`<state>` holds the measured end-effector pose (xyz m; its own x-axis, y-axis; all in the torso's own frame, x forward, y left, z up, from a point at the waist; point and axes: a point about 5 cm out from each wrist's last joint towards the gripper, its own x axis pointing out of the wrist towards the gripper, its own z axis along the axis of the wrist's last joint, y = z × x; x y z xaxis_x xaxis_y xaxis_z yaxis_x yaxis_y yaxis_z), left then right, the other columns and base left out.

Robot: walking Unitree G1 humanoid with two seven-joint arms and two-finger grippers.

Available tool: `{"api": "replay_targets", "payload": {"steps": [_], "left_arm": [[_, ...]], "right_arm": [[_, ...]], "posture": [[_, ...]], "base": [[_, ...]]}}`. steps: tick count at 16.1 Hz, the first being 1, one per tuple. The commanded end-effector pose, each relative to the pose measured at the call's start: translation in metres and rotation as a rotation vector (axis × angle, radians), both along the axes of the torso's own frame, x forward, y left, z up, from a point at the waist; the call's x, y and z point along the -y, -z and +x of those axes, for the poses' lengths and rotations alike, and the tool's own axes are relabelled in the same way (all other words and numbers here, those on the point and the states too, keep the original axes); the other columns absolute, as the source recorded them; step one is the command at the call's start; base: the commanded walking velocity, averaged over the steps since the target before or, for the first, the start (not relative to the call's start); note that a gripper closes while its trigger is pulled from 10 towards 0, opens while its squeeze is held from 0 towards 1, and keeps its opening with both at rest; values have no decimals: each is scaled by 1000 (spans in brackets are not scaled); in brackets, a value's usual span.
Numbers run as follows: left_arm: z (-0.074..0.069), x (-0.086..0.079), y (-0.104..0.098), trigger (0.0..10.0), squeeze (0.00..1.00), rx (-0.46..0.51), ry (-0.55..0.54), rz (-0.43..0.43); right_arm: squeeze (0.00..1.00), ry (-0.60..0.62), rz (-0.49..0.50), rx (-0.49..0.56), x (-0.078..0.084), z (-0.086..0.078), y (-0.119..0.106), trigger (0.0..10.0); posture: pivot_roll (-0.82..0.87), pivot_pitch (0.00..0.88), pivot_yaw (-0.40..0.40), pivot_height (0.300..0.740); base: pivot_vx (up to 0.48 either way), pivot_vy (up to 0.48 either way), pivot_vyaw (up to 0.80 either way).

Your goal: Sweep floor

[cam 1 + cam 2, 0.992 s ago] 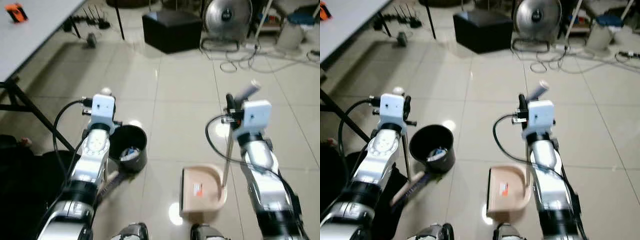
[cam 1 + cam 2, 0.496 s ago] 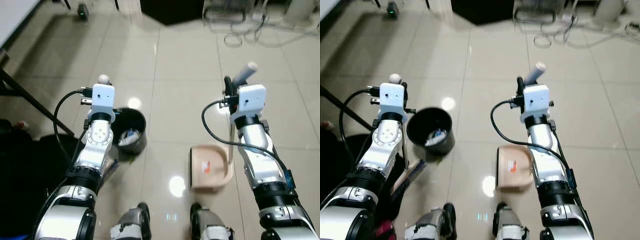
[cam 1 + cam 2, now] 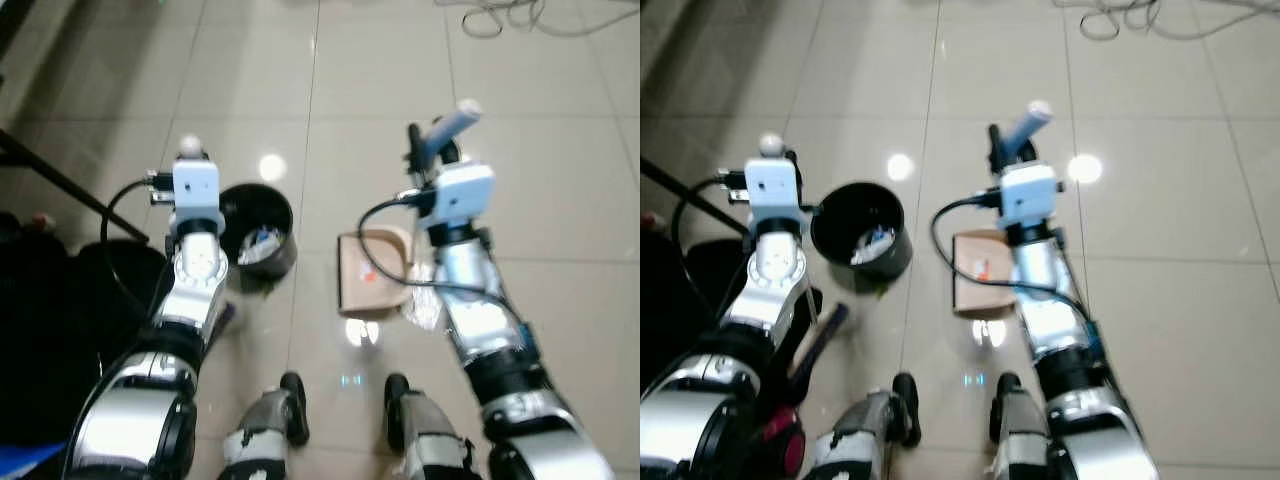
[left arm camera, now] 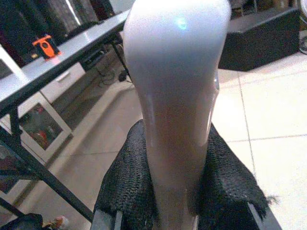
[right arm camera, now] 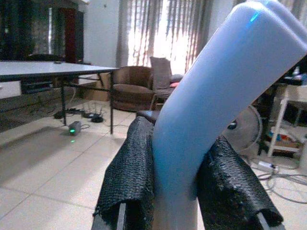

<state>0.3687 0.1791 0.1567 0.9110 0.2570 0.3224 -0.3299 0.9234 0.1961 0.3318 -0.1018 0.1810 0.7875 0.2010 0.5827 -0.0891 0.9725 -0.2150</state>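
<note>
left gripper (image 4: 175, 211) clenched on pale broom handle (image 4: 175, 96); right gripper (image 5: 175, 201) grips blue-handled beige dustpan (image 3: 372, 270), just beside round black bin (image 3: 258, 238). risk: tilting pan spills debris.

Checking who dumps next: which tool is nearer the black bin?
Left. The left tool hangs beside the bin; the right tool is the dustpan.

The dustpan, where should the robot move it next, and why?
Probably tip it toward the black bin. The right gripper clamps the handle of the dustpan, which sits beside the bin, while the left gripper holds the broom handle upright.
</note>
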Motion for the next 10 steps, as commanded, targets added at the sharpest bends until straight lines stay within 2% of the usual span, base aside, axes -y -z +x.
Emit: {"api": "replay_targets", "payload": {"steps": [1,4,5,6,8,10], "left_arm": [[-3,-10,5,10000,0,-1,-54,27],[2,-8,-8,10000,0,66,-66,-18],[3,-3,-10,10000,0,85,-56,-74],[3,-1,-11,10000,0,91,-52,-92],[4,14,-12,10000,0,118,12,-231],[5,27,-15,10000,0,139,83,-305]], "right_arm": [[0,-29,-19,15,-10,-7,7,10000],[0,-48,-11,-21,-25,-18,25,10000],[0,-53,-13,-43,-29,-23,34,10000],[0,-53,-15,-50,-30,-24,36,10000],[0,-42,-2,-72,-29,-28,44,10000],[0,-38,4,-78,-30,-30,45,10000]], "posture": [[24,429,126,740],[17,429,133,740],[14,428,135,740],[14,428,135,740],[13,427,134,740],[9,424,135,740]], "base": [[0,0,0],[0,0,0],[0,0,0],[0,0,0],[0,0,0],[0,0,0]]}}
